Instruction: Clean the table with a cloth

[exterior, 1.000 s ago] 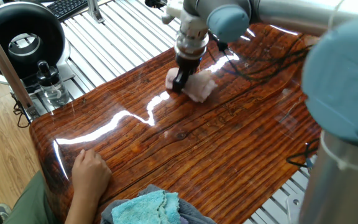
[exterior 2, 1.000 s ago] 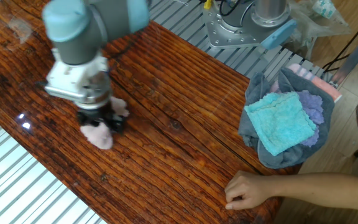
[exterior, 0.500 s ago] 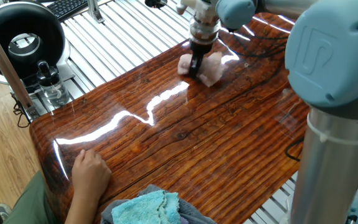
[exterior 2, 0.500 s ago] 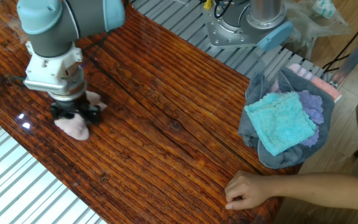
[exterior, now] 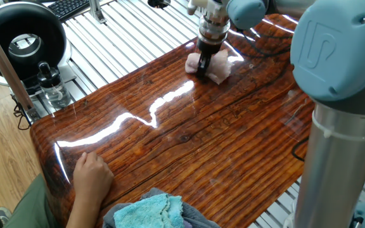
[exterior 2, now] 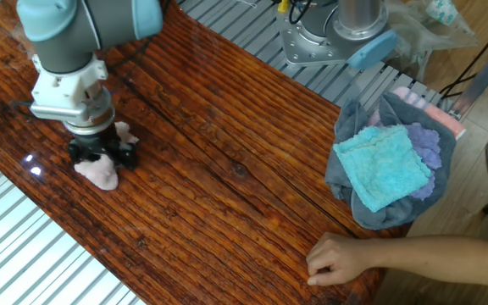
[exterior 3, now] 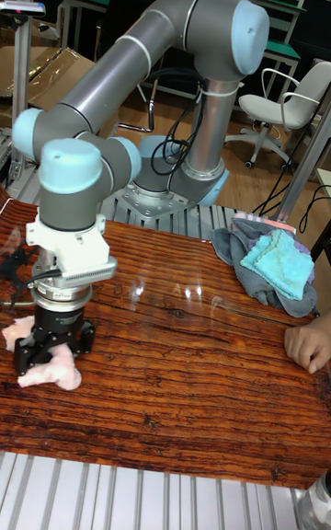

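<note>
Now we see our pincer [exterior 2: 100, 157] pointing straight down, closed tight on the pink cloth [exterior 2: 100, 172] and pushing it flat against the table [exterior 2: 252, 203]. We can see the cloth sitting near one end of the shiny brown table, close to the edge by the silver metal frame [exterior: 138, 31]. It looks soft, fluffy and very light, so we think it will bunch up and bend easily. We think the best spot to hold it is the middle, so both sides drag along and rub the wood. A blue cloth [exterior 2: 384, 165] lies at the other end, and a person's hand [exterior 2: 341, 258] rests on the table.
</note>
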Robot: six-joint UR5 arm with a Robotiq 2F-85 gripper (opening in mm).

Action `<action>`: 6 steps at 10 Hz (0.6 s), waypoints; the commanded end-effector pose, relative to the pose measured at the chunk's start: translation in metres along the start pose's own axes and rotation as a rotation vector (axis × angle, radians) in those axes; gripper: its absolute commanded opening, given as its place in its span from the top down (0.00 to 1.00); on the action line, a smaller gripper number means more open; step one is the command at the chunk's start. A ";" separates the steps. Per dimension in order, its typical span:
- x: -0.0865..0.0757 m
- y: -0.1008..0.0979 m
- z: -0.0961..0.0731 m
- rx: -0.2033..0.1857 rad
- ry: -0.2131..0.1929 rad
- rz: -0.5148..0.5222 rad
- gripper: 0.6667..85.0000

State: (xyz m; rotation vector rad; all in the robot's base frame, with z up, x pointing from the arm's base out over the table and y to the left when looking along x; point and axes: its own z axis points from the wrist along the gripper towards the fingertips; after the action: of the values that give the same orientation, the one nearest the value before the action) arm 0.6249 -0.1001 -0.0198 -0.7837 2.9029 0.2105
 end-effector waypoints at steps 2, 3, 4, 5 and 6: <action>0.005 0.063 -0.011 -0.238 -0.031 0.179 1.00; 0.014 0.069 -0.014 -0.209 -0.009 0.218 1.00; 0.019 0.081 -0.013 -0.166 -0.005 0.262 1.00; 0.021 0.099 -0.007 -0.087 -0.009 0.314 1.00; 0.017 0.118 0.001 -0.050 -0.040 0.347 1.00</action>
State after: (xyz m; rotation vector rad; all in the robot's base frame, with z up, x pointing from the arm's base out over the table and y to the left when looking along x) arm 0.5724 -0.0411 -0.0093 -0.4577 2.9923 0.4013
